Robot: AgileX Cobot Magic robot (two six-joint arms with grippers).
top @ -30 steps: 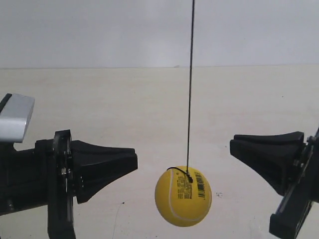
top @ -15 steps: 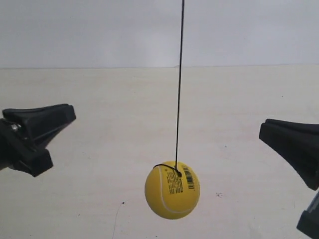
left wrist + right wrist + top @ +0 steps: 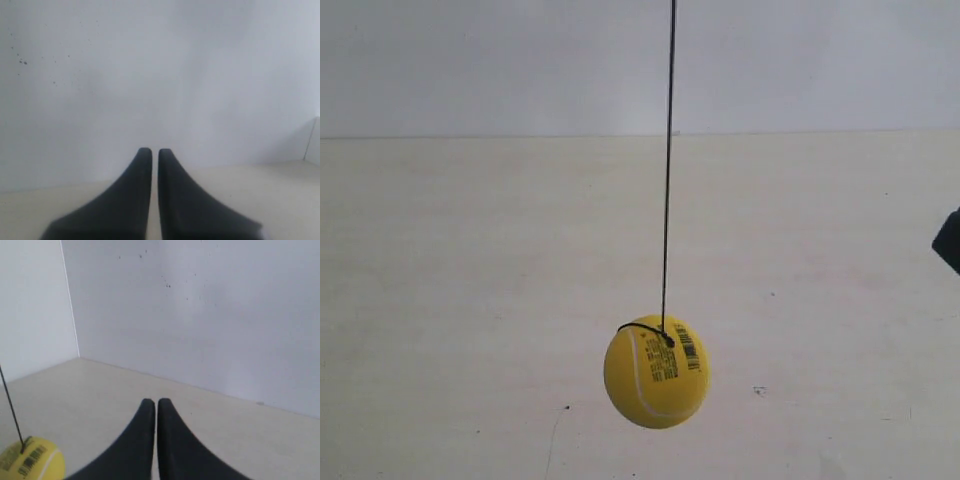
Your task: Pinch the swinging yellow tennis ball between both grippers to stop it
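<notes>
Centrally showed a bright yellow tennis ball (image 3: pixel 656 372) with white curved seam and black barcode label, hanging on a thin black string (image 3: pixel 667 170) over a pale cream tabletop (image 3: pixel 450 300), touching neither gripper. Caught only a dark sliver (image 3: pixel 951 240) at the exterior view's right edge, too small to identify. Found the left matte black wedge-jawed gripper (image 3: pixel 151 152) with jaws a thin slit apart, gripping nothing, facing a plain white wall (image 3: pixel 150 60). Found the right matte black wedge-jawed gripper (image 3: pixel 151 404) equally narrow and empty, with the ball (image 3: pixel 30 462) off to 1 side, apart.
</notes>
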